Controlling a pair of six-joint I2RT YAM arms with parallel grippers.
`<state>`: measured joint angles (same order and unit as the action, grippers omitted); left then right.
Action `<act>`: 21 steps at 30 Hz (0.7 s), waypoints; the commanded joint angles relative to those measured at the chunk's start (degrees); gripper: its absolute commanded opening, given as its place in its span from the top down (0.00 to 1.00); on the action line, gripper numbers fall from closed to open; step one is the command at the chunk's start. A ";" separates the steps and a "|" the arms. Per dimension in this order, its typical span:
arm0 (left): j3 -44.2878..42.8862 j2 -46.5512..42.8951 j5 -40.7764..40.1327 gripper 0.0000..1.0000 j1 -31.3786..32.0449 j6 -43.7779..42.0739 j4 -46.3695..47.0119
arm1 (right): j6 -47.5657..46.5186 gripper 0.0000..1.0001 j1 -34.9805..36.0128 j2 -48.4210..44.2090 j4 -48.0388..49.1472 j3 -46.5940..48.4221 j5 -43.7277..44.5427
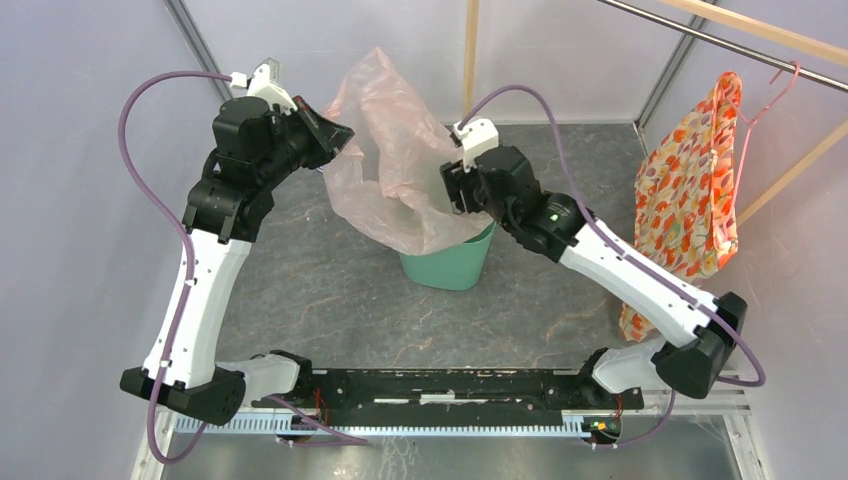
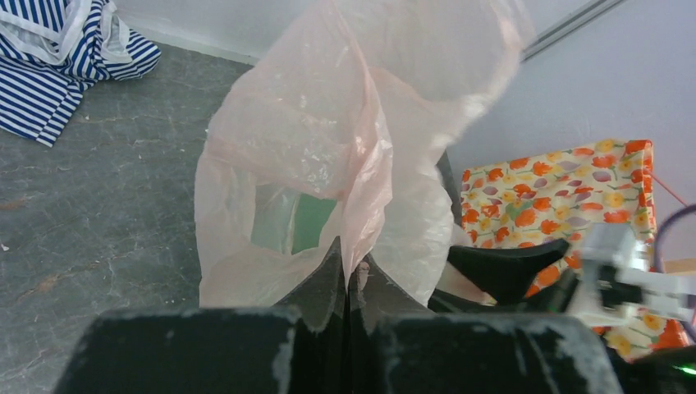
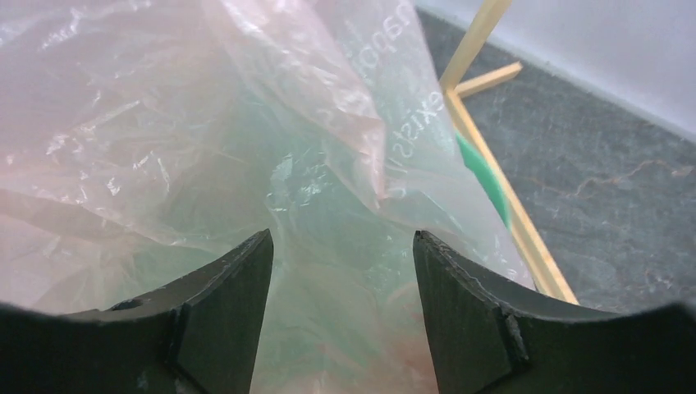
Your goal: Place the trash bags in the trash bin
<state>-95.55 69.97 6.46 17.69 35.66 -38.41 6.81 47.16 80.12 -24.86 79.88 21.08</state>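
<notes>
Pale pink, thin crinkly plastic: the trash bag (image 1: 392,150) billowed above the mint-green trash bin (image 1: 455,266), which stood near the middle of the table (image 1: 300,290), toward its far edge. The bag's lower part draped over the bin's mouth. The left tool (image 2: 349,275), pressed together, pinched a fold of the bag's edge, held up toward the far-left corner. The right tool (image 3: 341,238) was spread, the film just ahead of it. The bag looked light, limp and slippery; its bunched edge seemed the surest hold.
</notes>
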 commanded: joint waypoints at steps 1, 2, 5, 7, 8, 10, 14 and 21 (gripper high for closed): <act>-0.17 0.02 1.18 0.98 -0.25 -1.65 2.63 | -1.10 0.30 0.13 -4.14 -2.41 4.41 1.27; -0.17 0.03 1.12 0.98 -0.21 -1.65 2.71 | -1.10 0.30 0.14 -4.62 -2.79 4.41 1.31; -0.35 0.22 0.98 0.98 -0.20 -1.65 2.69 | -1.30 0.30 0.12 -6.12 -4.05 4.58 1.28; -0.44 0.36 0.98 0.98 -0.21 -1.65 2.73 | -1.81 0.30 0.11 -6.98 -4.92 4.93 0.83; -0.45 0.40 0.93 0.98 -0.21 -1.65 2.67 | -2.04 0.30 0.12 -7.27 -5.65 5.36 0.72; -0.39 0.46 0.68 0.98 -0.21 -1.80 2.63 | -2.77 0.29 0.10 -7.60 -7.88 6.72 0.45; -0.58 0.76 0.70 0.98 -0.20 -1.82 2.63 | -5.05 0.31 0.12 -6.42 -15.27 10.24 1.11; -0.73 1.51 1.01 0.98 -0.20 -1.65 2.96 | -6.20 0.54 0.13 5.43 -19.78 14.85 -7.18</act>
<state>-95.53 71.09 6.46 17.69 35.66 -38.37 1.89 47.16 79.13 -41.63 93.34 19.27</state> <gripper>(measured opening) 0.029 0.506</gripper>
